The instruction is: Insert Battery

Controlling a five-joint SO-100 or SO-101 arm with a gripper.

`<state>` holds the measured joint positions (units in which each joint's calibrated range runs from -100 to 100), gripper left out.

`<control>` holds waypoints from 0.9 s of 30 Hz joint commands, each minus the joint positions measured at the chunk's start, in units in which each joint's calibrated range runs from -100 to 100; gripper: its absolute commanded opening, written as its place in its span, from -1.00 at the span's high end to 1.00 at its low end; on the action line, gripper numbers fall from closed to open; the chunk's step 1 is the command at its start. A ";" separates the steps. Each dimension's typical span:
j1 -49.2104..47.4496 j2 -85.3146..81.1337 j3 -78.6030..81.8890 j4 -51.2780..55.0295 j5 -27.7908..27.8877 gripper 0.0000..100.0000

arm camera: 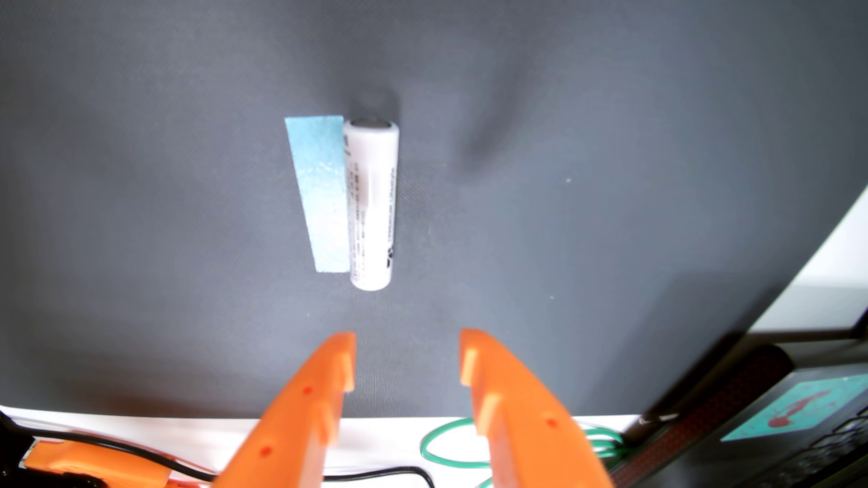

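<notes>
Wrist view: gripper (407,349) spread wide, empty, short of the battery (372,202).
Battery lies flat on the mat (141,187), touching the blue strip (321,192). You should straddle its middle, then close squarely.

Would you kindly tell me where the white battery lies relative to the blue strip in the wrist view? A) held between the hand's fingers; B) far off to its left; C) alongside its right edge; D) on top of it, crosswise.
C: the battery lies flat on the grey mat, lengthwise along the right edge of the blue strip, while the open hand is below it, empty.
</notes>
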<state>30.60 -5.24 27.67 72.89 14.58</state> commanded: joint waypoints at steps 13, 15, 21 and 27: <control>0.45 -0.14 2.72 -2.01 2.36 0.61; 1.16 -0.22 3.62 -3.54 2.46 0.61; 1.63 -0.14 6.06 -4.30 2.67 0.61; 1.63 -0.14 8.58 -8.11 2.67 0.61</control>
<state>32.16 -5.07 36.08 65.94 17.14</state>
